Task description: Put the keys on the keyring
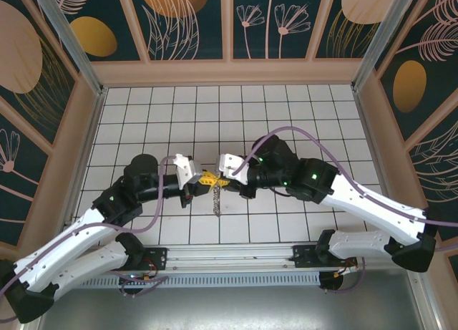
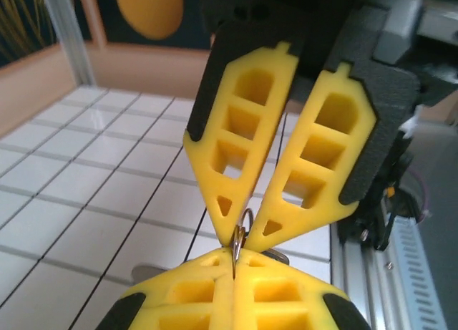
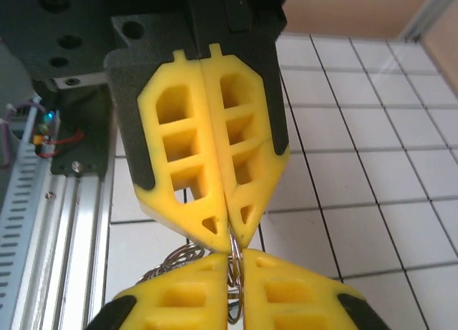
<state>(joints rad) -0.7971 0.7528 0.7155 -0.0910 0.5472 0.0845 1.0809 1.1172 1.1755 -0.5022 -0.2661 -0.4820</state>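
Where the keyring (image 1: 216,190) sits: mid-surface, its metal ring (image 2: 247,217) between both end effectors; the chain (image 1: 217,205) trails toward 6 o'clock in the overhead view.
Left end effector (image 1: 204,178): clenched on the ring, reaching in from 9 o'clock.
Right end effector (image 1: 224,181): tips slightly open around the same ring, coming from 3 o'clock.
Ring axis: edge-on to both wrist cameras, running 12 to 6 along the finger seams.
Nearer arm: neither; both touch it.
Arm pose: elbows bowed outward, forearms converging, wrists nose to nose above the tiled surface (image 1: 286,115).
My judgement: the coming move depends on that ring plane. I think a twist from either wrist would pry it loose.
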